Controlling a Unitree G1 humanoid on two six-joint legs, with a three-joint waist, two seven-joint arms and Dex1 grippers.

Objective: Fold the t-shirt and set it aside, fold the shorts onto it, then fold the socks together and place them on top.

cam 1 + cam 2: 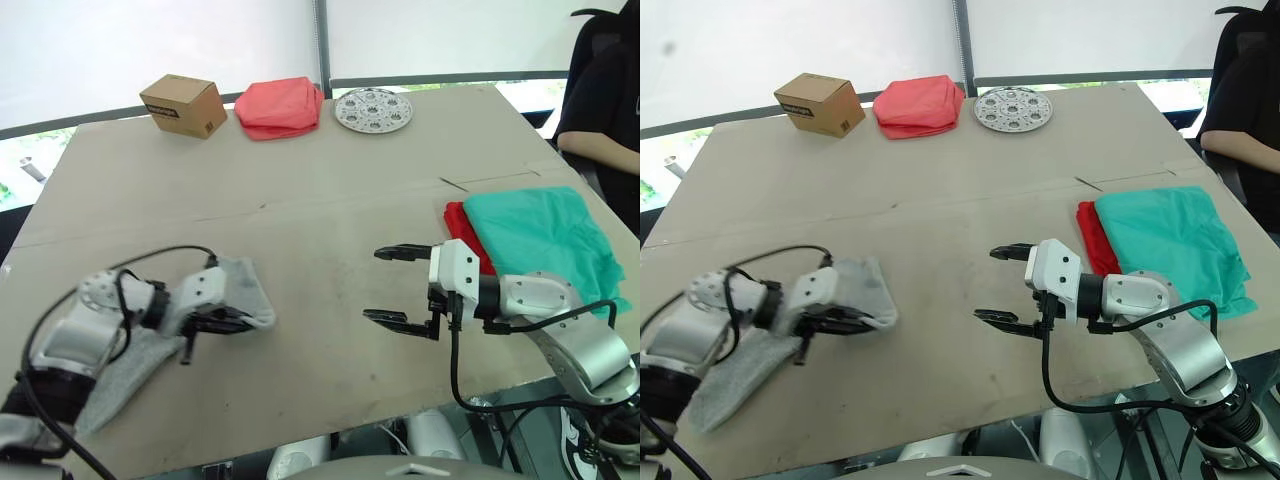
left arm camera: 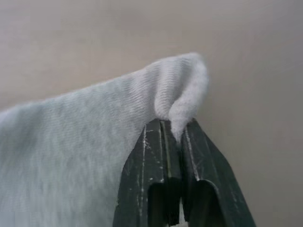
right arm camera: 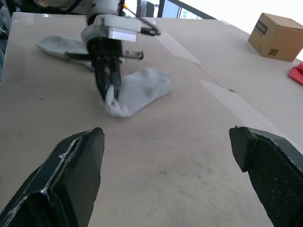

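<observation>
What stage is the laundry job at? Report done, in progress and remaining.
Done: the teal shorts lie folded on the red t-shirt at the table's right edge. In progress: the left hand is shut on the grey socks; the right hand hangs open nearby. Remaining: fold the socks together and put them on the pile.

t-shirt [image 1: 462, 228] mostly under shorts [image 1: 545, 240]

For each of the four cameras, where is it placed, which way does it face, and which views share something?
Left eye and right eye: on the head, facing forward and down over the table; both arms show.
Left wrist: on the left arm, facing along the left hand, shut on the socks.
Right wrist: on the right arm, facing past the open right hand toward the left hand.
Shared: every view shows the socks.
</observation>
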